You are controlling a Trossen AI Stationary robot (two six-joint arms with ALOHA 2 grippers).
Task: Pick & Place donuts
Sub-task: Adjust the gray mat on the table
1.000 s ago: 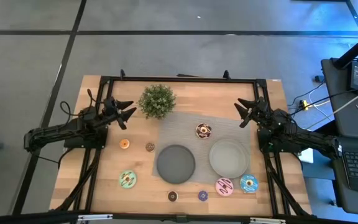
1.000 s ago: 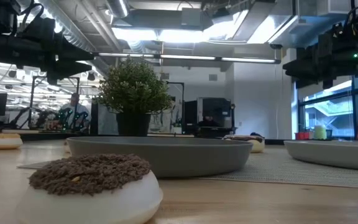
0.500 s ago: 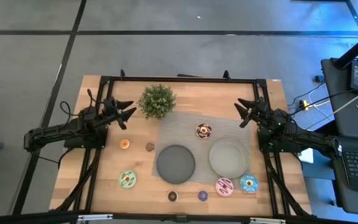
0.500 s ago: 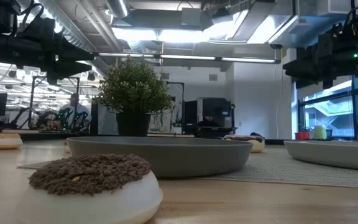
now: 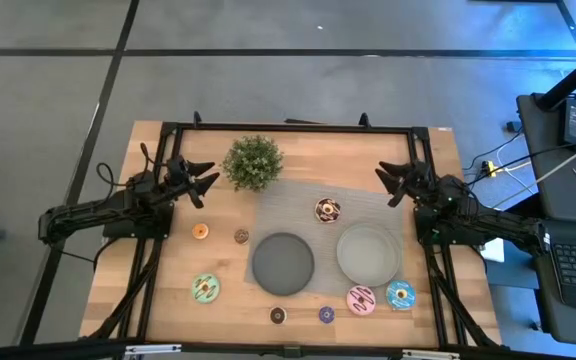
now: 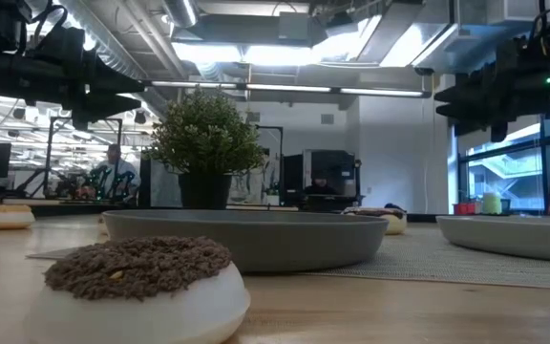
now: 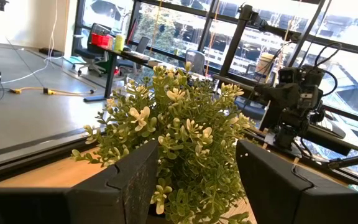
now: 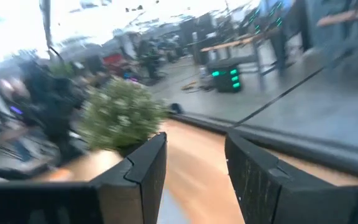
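The high view shows eight donuts on the table: chocolate with sprinkles (image 5: 328, 210) on the grey mat, mini orange (image 5: 200, 231), mini brown (image 5: 241, 236), green (image 5: 205, 289), mini dark brown (image 5: 278, 316), mini purple (image 5: 326, 315), pink (image 5: 360, 299) and blue (image 5: 400, 294). My left gripper (image 5: 211, 184) hovers open near the table's far left, facing the plant (image 7: 179, 143). My right gripper (image 5: 381, 183) hovers open near the far right, above the mat's corner. Both are well above the table and hold nothing.
A potted plant (image 5: 253, 161) stands at the far middle between the grippers. The dark grey plate (image 5: 283, 263) and pale grey bowl (image 5: 369, 253) sit on the grey mat (image 5: 298, 200). A black frame (image 5: 288, 127) borders the table. Bare wood lies left of the mat.
My right gripper has shifted a little toward the table's left, staying open; its wrist view is blurred by the motion. The left arm and all donuts have kept still.
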